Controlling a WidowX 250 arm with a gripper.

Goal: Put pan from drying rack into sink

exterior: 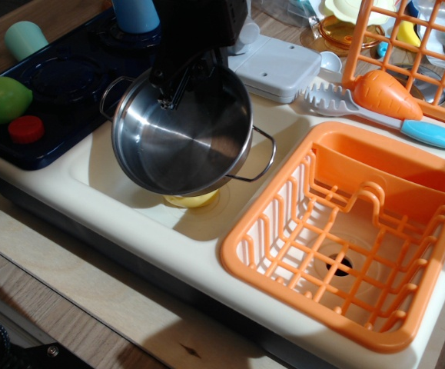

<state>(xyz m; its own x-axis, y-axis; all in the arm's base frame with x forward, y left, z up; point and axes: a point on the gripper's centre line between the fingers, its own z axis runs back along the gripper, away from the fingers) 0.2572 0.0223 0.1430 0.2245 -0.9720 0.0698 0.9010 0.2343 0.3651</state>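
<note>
The shiny steel pan (184, 138) with two wire loop handles hangs tilted over the left basin of the cream-white sink (107, 181). My black gripper (174, 86) comes down from the top and is shut on the pan's far rim. The pan is above a small yellow round toy (194, 201), which peeks out under its near edge. I cannot tell if the pan touches the toy. The orange drying rack (345, 231) sits in the right basin with nothing in it.
A dark blue stovetop (61, 84) at left holds a green toy (3, 98), a red disc (26, 128) and a blue cup (136, 14). An orange wire basket (414, 54), a carrot (387, 94) and a blue-handled tool (430, 134) lie at back right.
</note>
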